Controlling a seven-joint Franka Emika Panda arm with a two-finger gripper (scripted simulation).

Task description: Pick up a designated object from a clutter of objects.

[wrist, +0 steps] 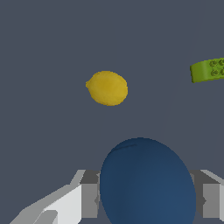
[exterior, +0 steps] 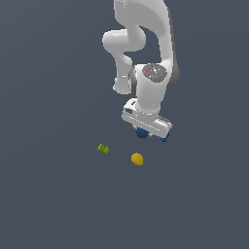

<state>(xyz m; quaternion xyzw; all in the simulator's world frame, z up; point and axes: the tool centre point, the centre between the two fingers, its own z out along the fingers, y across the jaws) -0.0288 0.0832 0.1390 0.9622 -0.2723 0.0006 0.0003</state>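
Observation:
The navy ball (wrist: 146,183) fills the space between my two fingers (wrist: 89,194) in the wrist view, and both pads touch its sides. In the exterior view the navy ball (exterior: 142,133) peeks out just under the hand. My gripper (exterior: 144,131) is shut on it, low over the floor. The lemon (exterior: 137,159) lies a little in front of the gripper and also shows in the wrist view (wrist: 107,88). The lime-green block (exterior: 103,149) lies toward the exterior view's left. The small blue elongated piece (exterior: 164,139) shows partly beside the hand.
The floor (exterior: 58,204) is a plain dark grey surface. The white arm (exterior: 146,44) stands over the objects from the back. In the wrist view the green block (wrist: 209,70) sits at the frame's edge.

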